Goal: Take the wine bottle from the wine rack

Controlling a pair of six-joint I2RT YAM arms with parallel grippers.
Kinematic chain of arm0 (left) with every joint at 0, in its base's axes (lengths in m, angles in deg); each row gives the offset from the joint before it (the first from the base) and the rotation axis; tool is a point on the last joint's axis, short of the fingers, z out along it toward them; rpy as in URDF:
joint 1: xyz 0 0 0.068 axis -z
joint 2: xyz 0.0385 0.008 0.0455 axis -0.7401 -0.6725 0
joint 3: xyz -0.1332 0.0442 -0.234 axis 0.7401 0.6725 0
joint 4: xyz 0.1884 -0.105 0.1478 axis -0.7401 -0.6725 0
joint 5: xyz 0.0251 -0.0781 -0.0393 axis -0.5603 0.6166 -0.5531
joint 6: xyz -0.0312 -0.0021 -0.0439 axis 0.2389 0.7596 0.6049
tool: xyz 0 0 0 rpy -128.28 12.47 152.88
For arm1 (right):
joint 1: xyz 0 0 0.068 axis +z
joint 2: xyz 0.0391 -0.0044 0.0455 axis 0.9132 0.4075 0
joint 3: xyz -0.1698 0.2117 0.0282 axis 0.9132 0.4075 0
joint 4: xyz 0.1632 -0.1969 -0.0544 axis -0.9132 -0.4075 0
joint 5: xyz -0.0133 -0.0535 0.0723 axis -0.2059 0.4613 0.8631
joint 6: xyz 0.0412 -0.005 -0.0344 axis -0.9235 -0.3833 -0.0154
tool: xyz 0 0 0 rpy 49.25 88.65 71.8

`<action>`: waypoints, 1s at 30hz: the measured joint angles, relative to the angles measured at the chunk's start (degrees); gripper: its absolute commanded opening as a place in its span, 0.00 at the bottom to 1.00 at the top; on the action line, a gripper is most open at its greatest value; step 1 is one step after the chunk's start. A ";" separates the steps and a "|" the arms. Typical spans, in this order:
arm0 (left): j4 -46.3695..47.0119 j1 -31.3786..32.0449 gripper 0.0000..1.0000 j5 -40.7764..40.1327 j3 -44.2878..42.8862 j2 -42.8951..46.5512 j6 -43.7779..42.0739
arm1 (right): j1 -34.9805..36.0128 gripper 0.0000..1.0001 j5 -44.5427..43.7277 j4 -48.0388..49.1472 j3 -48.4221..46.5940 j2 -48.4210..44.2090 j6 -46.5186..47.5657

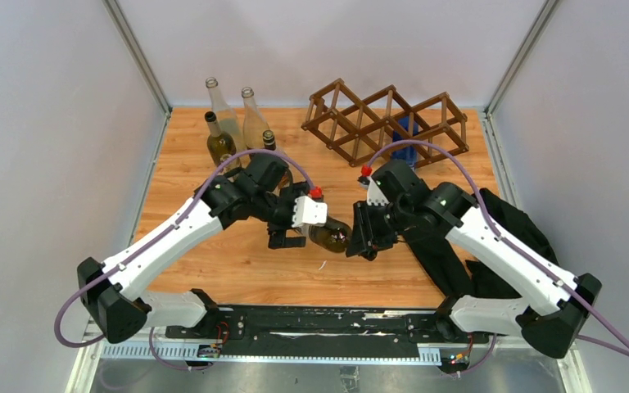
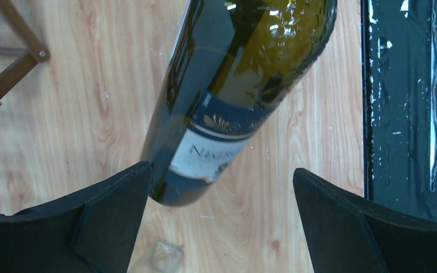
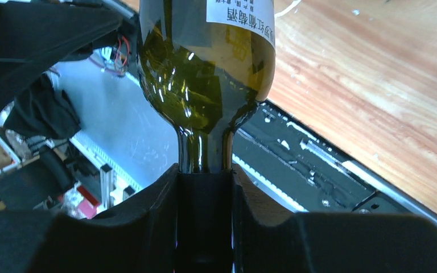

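Over the wooden desk [image 1: 237, 270], the wine bottle [image 1: 330, 236] is clamped by its neck in the right end effector [image 3: 205, 170], its base pointing into the wide-open, nearby left end effector [image 2: 221, 172].

The wine bottle [image 1: 330, 236] was dark green glass with a blue and white label. It was out of the rack, lying on its side in the air over the middle of the worktop [image 1: 237, 270]. Its thin neck was pinched tight in the right tool [image 3: 205, 176], and its fat end pointed to the left. The wine rack [image 1: 385, 123] was made of thin dark brown sticks crossed into diamond holes, three across, and it stood at the back right of the worktop, well apart from the bottle.
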 measured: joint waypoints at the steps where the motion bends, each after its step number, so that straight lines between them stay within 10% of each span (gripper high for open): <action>1: -0.02 1.07 1.00 -0.22 0.00 -0.46 -0.31 | 0.00 0.00 0.59 -0.61 -0.66 0.68 0.39; 25: -1.27 2.69 0.99 3.28 5.44 0.17 -2.40 | -0.02 0.00 16.04 -3.23 -7.13 7.32 6.78; 28: -1.27 2.69 0.71 3.93 5.64 0.17 -2.10 | -0.02 0.06 16.87 -2.51 -7.58 7.34 7.26; 30: -1.70 2.75 0.40 4.35 5.57 0.20 -3.17 | -0.02 0.31 16.94 -2.32 -7.67 7.34 7.54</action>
